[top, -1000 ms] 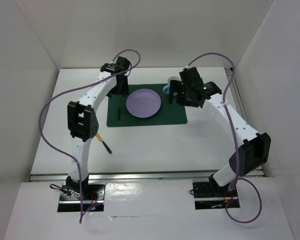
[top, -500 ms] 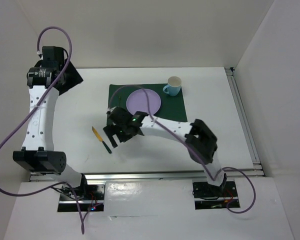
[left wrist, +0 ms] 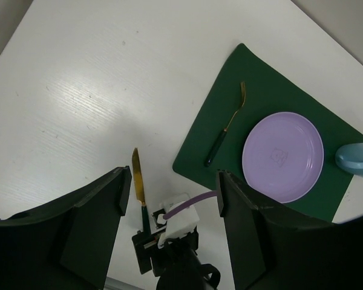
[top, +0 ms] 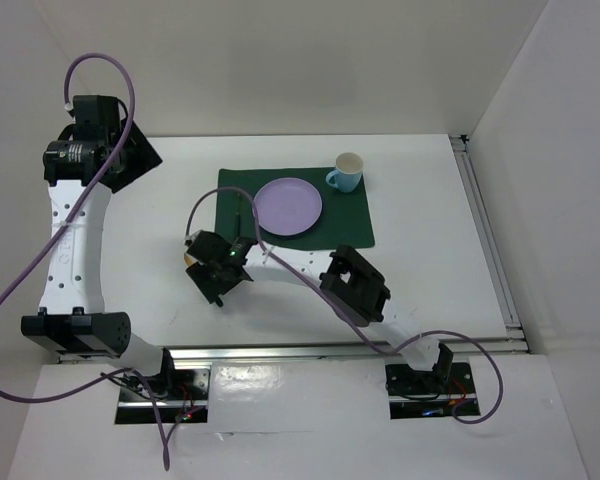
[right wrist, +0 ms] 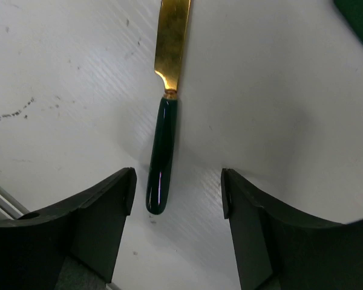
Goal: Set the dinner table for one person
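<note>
A knife with a gold blade (right wrist: 172, 36) and dark green handle (right wrist: 162, 154) lies on the white dinner table (top: 430, 260), left of the dark green placemat (top: 345, 225). My right gripper (right wrist: 178, 193) is open just above the table, with the handle's end between its fingers but nearer the left one; in the top view this gripper (top: 215, 275) hides most of the knife. The purple plate (top: 288, 206), the fork (top: 238, 215) and the blue cup (top: 347, 172) are on the placemat. My left gripper (top: 120, 155) is open and empty, held high at the far left.
From high up, the left wrist view shows the knife (left wrist: 136, 178), fork (left wrist: 227, 124), plate (left wrist: 282, 156), cup (left wrist: 357, 160) and the right gripper (left wrist: 169, 241). White walls close in the table. A metal rail (top: 300, 350) runs along its near edge.
My right arm has swung from the cup across to the left and lowered over the knife. My left arm has lifted off the placemat to the far left.
</note>
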You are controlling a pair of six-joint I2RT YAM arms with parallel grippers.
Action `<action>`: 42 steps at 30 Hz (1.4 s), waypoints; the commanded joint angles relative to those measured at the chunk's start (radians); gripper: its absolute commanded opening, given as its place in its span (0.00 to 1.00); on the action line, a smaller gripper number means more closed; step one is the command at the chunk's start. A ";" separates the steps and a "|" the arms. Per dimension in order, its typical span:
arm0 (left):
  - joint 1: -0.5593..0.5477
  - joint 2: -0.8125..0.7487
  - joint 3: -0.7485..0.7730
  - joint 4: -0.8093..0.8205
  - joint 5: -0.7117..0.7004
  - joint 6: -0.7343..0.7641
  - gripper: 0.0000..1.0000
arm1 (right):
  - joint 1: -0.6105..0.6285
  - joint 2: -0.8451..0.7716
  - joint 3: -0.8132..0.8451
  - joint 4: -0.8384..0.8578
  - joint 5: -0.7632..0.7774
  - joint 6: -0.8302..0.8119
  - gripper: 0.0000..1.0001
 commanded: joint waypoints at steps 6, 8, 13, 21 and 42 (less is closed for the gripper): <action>0.008 -0.041 -0.025 0.017 0.019 -0.002 0.75 | 0.040 0.079 0.101 -0.065 0.164 0.001 0.43; 0.008 -0.041 -0.025 0.017 0.019 -0.002 0.75 | 0.040 0.079 0.116 -0.091 0.182 0.010 0.20; 0.008 -0.050 -0.025 0.017 0.038 -0.002 0.75 | 0.040 -0.011 0.145 -0.128 0.227 0.010 0.00; 0.008 -0.050 -0.005 0.017 0.056 -0.002 0.75 | -0.068 -0.441 -0.176 -0.144 0.296 0.138 0.00; 0.017 -0.050 -0.097 0.075 0.142 0.007 0.74 | -0.728 -0.756 -0.729 -0.019 -0.035 0.061 0.00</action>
